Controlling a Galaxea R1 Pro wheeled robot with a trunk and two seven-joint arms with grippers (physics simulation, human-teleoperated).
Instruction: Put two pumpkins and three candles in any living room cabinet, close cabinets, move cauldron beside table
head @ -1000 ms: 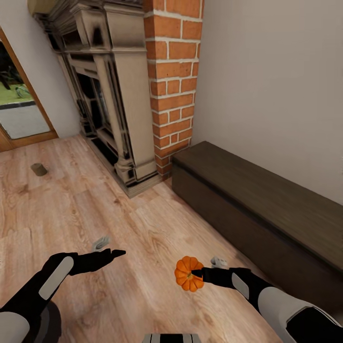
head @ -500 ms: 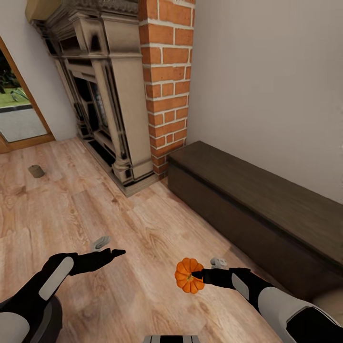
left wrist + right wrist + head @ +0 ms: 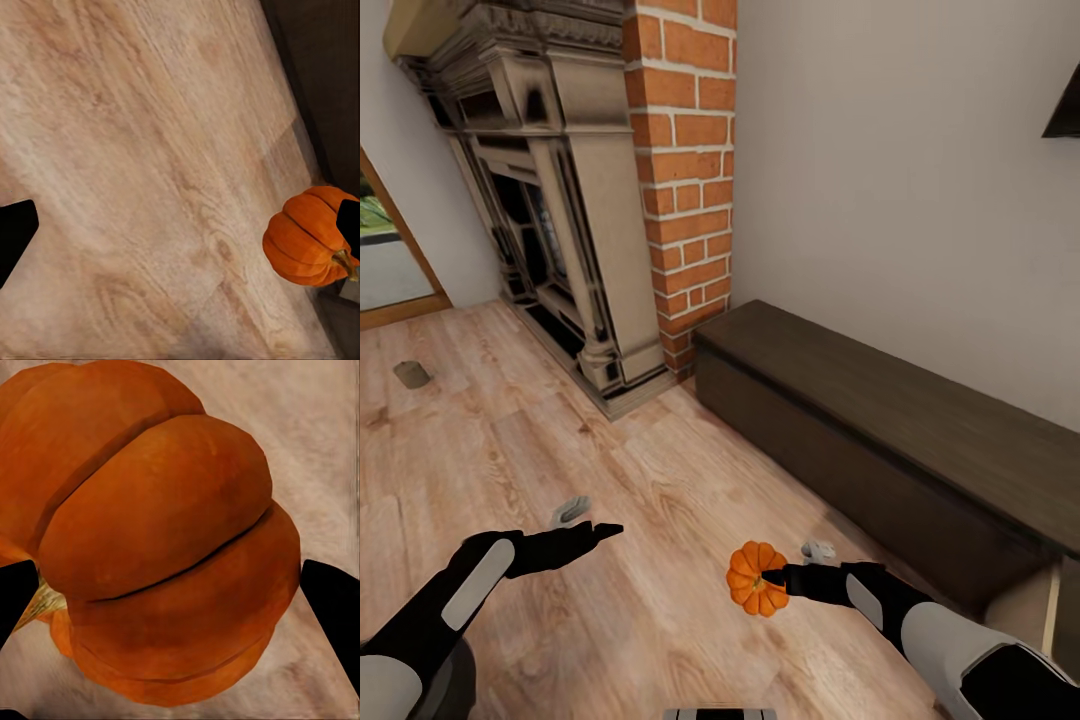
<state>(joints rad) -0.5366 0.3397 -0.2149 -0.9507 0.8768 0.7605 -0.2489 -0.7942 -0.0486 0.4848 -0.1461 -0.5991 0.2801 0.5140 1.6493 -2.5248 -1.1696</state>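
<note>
An orange pumpkin (image 3: 756,590) is held in the right gripper (image 3: 772,577), clear of the wooden floor (image 3: 660,500), with the fingers closed against it. In the right wrist view the pumpkin (image 3: 150,532) sits between the two dark fingertips (image 3: 334,600), its stem seen at one side. In the left wrist view the same pumpkin (image 3: 311,236) is seen above the floorboards.

The left gripper (image 3: 600,530) is held out over the floor, carrying nothing; whether its jaws are wide or narrow cannot be told.

The long dark-brown cabinet (image 3: 880,440) is placed against the wall, beyond and to the right of the pumpkin. A pale interior panel (image 3: 1030,610) is visible at its near right end. A brick column (image 3: 685,190) and a fireplace (image 3: 560,210) are located to its left. A small tan candle (image 3: 412,374) is seen on the floor at far left, well apart from both grippers.
</note>
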